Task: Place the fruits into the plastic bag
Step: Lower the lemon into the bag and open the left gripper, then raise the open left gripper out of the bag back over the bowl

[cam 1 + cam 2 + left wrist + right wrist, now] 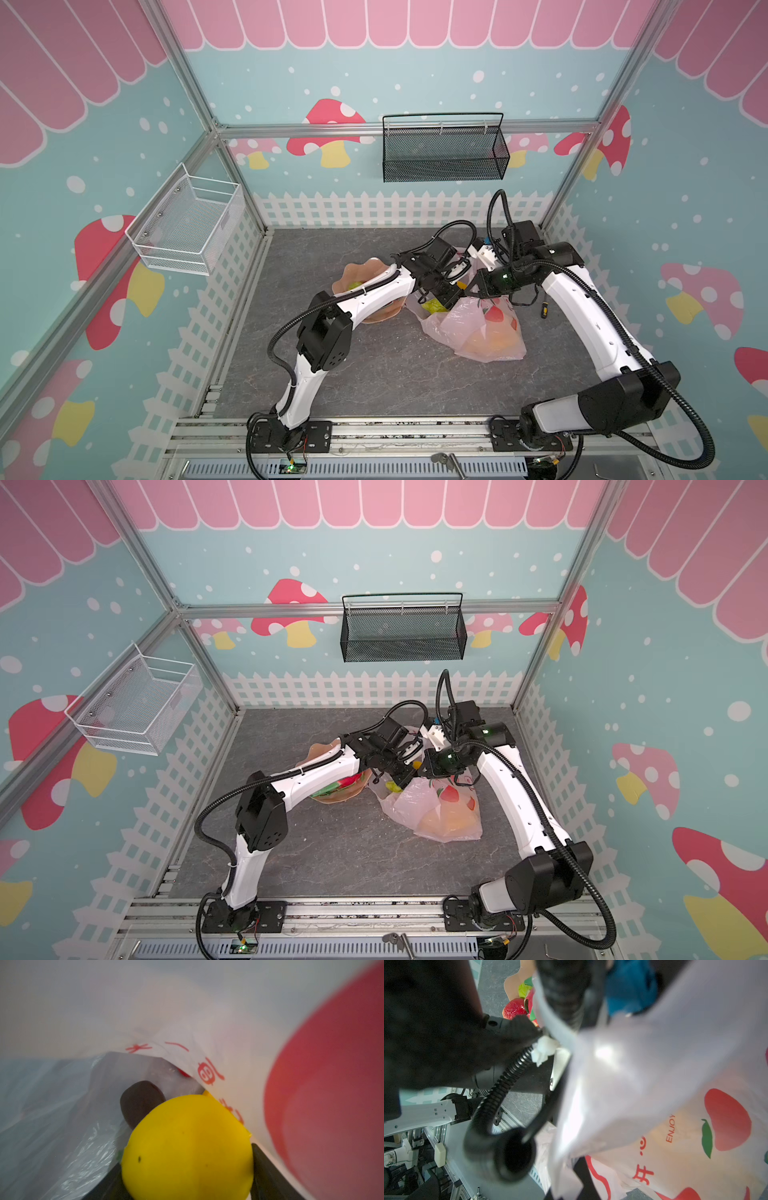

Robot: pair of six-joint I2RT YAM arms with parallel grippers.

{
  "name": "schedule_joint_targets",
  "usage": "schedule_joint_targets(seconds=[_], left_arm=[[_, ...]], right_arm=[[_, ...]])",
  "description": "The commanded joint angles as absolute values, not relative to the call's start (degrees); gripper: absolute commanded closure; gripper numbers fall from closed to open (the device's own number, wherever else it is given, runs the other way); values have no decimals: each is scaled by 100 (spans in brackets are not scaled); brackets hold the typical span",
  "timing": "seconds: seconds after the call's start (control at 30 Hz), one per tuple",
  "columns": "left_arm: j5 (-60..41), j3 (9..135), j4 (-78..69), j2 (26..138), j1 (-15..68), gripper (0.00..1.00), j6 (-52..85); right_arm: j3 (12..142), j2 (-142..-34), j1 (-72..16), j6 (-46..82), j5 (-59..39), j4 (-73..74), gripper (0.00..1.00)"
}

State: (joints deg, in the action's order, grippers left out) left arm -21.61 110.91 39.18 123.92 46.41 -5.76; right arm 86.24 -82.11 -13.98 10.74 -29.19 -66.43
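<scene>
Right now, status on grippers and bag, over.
Left gripper shut on yellow fruit, inside plastic bag mouth. Right gripper shut on bag rim, holding it up. Dark brown fruit already inside. Nothing seen blocking.

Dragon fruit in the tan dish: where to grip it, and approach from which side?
Probably from straight above, jaws across the dragon fruit's red body rather than its green tips. It looks to lie flat in the shallow dish, whose raised wavy rim would block a sideways approach. The left arm overhangs it now.
</scene>
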Motion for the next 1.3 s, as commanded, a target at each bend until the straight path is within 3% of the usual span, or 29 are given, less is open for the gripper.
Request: schedule_joint_targets(seconds=[0.0,0.43,0.83,1.13,1.27], left_arm=[[-2748,11013,3369,12581,4726,36,136],[-2994,10654,3148,12108,4352,1,1108],[-2778,9730,3567,10938,3986,1,1201],[-1503,9049,4559,9906,3712,2,1028],[-1424,8566,4699,9426,3304,2,1151]], right_arm=[[8572,-8231,-1433,962,-3004,-6642,100],[8620,-8304,-1433,960,-2997,-6625,100],[8596,-8246,-1435,960,-2927,-6642,100],[8617,-8271,-1435,951,-2931,-6643,100],[8645,-8299,-1433,940,-2937,-6649,100]])
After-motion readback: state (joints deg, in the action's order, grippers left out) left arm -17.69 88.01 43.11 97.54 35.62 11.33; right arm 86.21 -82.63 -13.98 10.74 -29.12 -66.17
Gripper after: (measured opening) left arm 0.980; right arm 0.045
